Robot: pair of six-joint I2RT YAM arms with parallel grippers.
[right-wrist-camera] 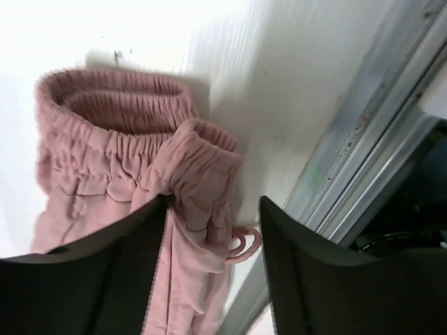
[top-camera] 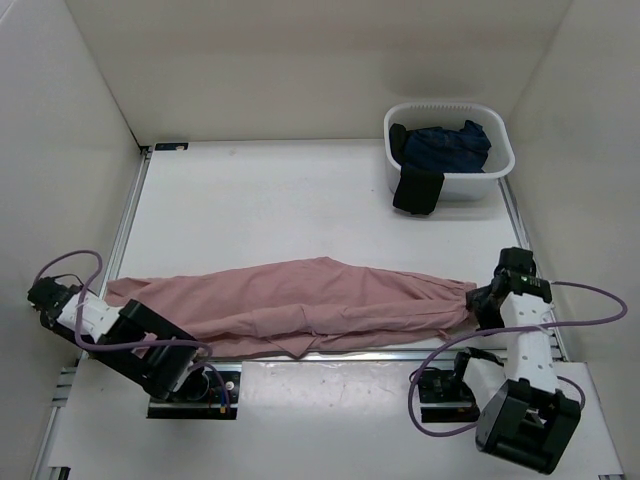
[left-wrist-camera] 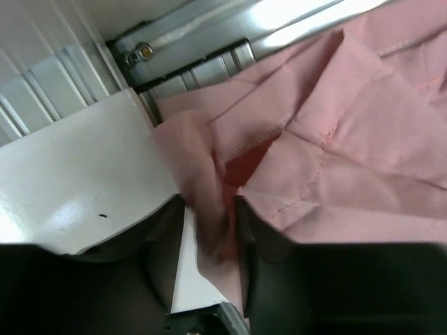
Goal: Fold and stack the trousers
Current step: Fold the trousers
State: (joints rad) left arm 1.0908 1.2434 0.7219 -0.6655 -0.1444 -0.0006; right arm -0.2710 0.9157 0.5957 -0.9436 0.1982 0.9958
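The dusty-pink trousers (top-camera: 300,305) lie stretched left to right along the table's near edge. My left gripper (top-camera: 110,300) is at their left end. In the left wrist view it (left-wrist-camera: 209,234) is partly open around a bunched fold of the pink fabric (left-wrist-camera: 335,139). My right gripper (top-camera: 480,302) is at the right end. In the right wrist view it (right-wrist-camera: 213,209) is open, with the elastic waistband (right-wrist-camera: 140,139) and a loop of drawstring (right-wrist-camera: 241,246) between the fingers, the fabric lying against the left finger (right-wrist-camera: 119,265).
A white basket (top-camera: 450,108) stands at the back right, holding a dark navy garment (top-camera: 445,145), with a black garment (top-camera: 418,190) hanging over its front wall. Metal rails (right-wrist-camera: 363,139) run along the table edges. White walls enclose the table on three sides.
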